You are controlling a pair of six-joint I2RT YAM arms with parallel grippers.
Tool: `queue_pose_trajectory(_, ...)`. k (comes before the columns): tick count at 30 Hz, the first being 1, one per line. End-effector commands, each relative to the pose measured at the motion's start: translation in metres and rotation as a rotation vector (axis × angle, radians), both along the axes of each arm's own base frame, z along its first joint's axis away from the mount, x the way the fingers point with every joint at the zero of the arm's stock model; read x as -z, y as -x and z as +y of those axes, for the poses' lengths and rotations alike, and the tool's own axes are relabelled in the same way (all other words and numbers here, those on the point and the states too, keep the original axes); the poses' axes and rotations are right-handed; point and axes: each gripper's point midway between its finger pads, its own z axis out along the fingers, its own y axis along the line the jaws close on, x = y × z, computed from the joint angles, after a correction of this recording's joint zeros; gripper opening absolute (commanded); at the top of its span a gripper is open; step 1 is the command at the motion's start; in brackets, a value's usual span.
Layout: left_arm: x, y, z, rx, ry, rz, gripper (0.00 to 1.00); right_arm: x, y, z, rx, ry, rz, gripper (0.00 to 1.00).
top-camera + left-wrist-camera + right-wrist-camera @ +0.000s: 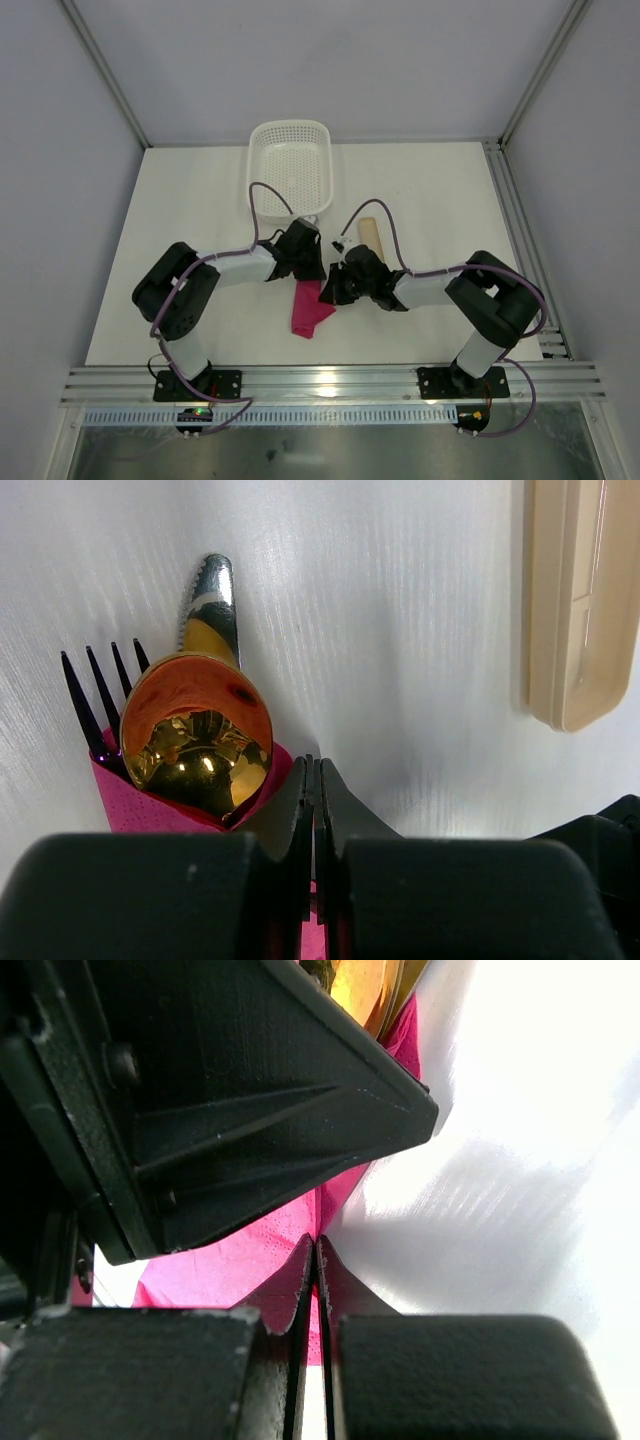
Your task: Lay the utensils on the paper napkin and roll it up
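The magenta paper napkin [309,312] lies folded between my two arms. In the left wrist view the paper napkin [140,805] wraps the lower ends of the utensils. These are a gold spoon head [197,730], a knife tip [212,605] behind it and dark fork tines [100,695]. My left gripper [313,767] is shut, and the napkin's raised edge runs into its fingers. My right gripper [316,1243] is shut on a crease of the napkin [230,1270], close under the left gripper's black body [230,1110]. From above, both grippers [305,262] [335,285] meet at the napkin's upper end.
A white perforated basket [290,165] stands at the back of the white table. A pale beige flat strip [368,236] lies just behind the right gripper; the same strip [580,600] shows at the right of the left wrist view.
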Motion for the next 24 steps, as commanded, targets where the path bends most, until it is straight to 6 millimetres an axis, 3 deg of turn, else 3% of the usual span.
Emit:
queue_pose_trajectory(1,0.003,-0.003,0.013,-0.014,-0.063,-0.022,0.00,0.027,0.008,-0.027,0.047,0.126,0.031,0.04)
queue_pose_trajectory(6,-0.003,-0.004,0.013,-0.013,-0.061,-0.031,0.00,0.028,0.009,-0.026,0.041,0.128,0.037,0.04)
queue_pose_trajectory(8,-0.016,-0.005,0.009,-0.003,-0.035,-0.051,0.02,0.030,0.010,-0.026,0.040,0.132,0.042,0.04)
queue_pose_trajectory(12,-0.052,-0.005,0.005,0.020,0.014,-0.095,0.15,0.034,0.012,-0.028,0.039,0.142,0.046,0.04)
queue_pose_trajectory(14,-0.073,-0.002,0.005,0.031,0.047,-0.122,0.18,0.035,0.012,-0.028,0.042,0.144,0.049,0.04)
queue_pose_trajectory(16,-0.080,0.004,0.007,0.040,0.059,-0.120,0.18,0.035,0.012,-0.028,0.042,0.144,0.049,0.04)
queue_pose_trajectory(19,-0.083,0.022,0.014,0.051,0.094,-0.100,0.16,0.036,0.012,-0.030,0.043,0.150,0.048,0.04)
queue_pose_trajectory(24,-0.065,0.056,0.034,0.046,0.107,-0.053,0.13,0.041,0.014,-0.036,0.054,0.177,0.055,0.04)
